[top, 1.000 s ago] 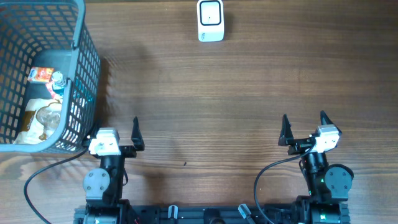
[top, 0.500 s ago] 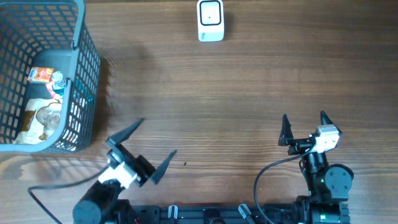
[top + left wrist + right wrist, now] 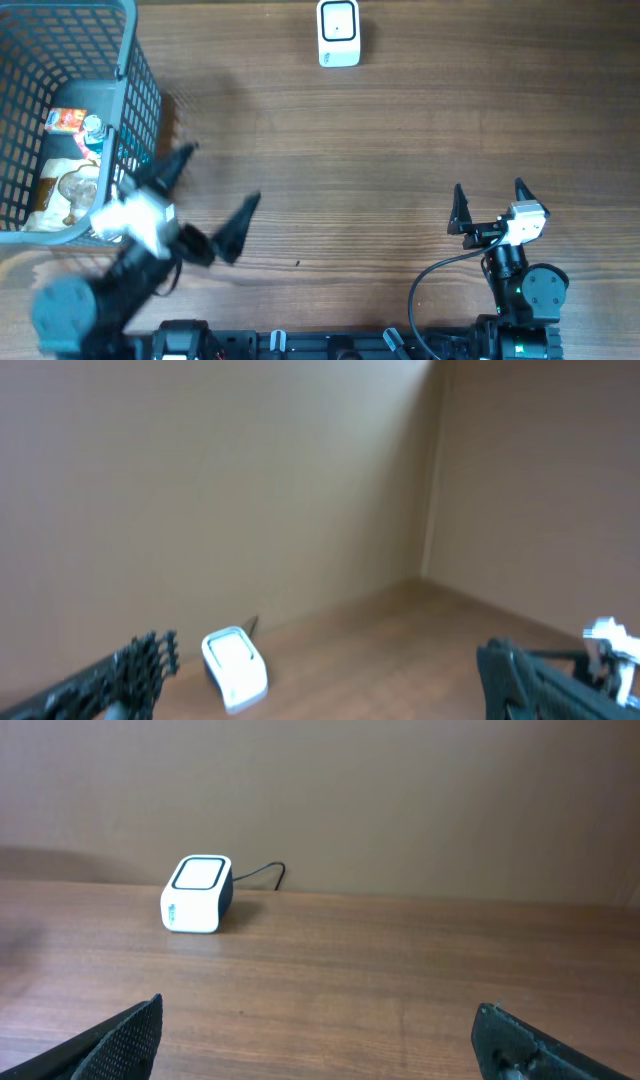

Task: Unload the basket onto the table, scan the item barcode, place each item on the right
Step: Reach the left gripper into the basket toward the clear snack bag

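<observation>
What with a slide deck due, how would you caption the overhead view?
Both grippers open: left gripper beside the item basket, right gripper at the near edge, scanner across the table.

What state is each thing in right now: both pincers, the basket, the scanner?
left pincer: open, empty, beside the basket.
right pincer: open, empty, near the table's front edge.
basket: upright, with packaged items inside.
barcode scanner: standing at the far edge, nothing in front of it.
</observation>
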You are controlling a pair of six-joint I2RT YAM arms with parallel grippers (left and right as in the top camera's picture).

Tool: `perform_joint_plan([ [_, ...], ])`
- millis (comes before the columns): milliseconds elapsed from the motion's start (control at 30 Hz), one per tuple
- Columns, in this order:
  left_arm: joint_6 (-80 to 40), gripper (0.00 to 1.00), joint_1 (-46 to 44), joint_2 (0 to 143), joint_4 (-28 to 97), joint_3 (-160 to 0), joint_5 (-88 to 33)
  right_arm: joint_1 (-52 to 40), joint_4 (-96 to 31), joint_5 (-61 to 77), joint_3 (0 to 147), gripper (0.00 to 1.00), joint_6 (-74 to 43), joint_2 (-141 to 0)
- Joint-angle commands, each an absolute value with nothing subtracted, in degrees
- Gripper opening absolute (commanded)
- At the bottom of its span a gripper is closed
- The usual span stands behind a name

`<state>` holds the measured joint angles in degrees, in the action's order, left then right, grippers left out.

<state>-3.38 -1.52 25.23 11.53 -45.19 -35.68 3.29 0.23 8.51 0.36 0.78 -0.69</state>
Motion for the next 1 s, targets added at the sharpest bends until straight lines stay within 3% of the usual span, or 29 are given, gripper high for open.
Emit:
perform_joint_plan([
  [0,-1.04,1.00,-1.32,38.13,18.26,-59.29,-43.53,3.07,0.45,8.12,0.32,1.00,1.34,-0.58],
  [133,0.75,1.00,-0.97,45.10,19.35,-66.76,-40.53,3.07,0.45,8.12,0.32,1.00,1.32,-0.58],
  [233,-4.95,1.00,1.08,54.59,33.76,-82.61,-22.61,3.07,0.45,8.12,0.32,1.00,1.32,-0.58],
  [400,1.52,1.00,4.95,74.30,61.65,-116.16,-12.97,3.07,0.45,8.12,0.32,1.00,1.34,-0.58],
  [533,11.33,1.00,6.24,85.43,73.25,-133.80,-7.88,3.07,0.45,8.12,0.32,1.00,1.32,-0.58],
  [633,-1.67,1.00,8.67,87.61,72.71,-134.82,6.13,3.07,0.45,8.12,0.32,0.99,1.34,-0.58],
  [767,-6.37,1.00,18.04,90.63,75.46,-134.80,16.19,3.07,0.45,8.12,0.32,1.00,1.32,-0.58],
  [967,-11.38,1.00,30.13,93.49,77.58,-134.04,6.61,3.07,0.45,8.12,0.32,1.00,1.32,-0.58],
])
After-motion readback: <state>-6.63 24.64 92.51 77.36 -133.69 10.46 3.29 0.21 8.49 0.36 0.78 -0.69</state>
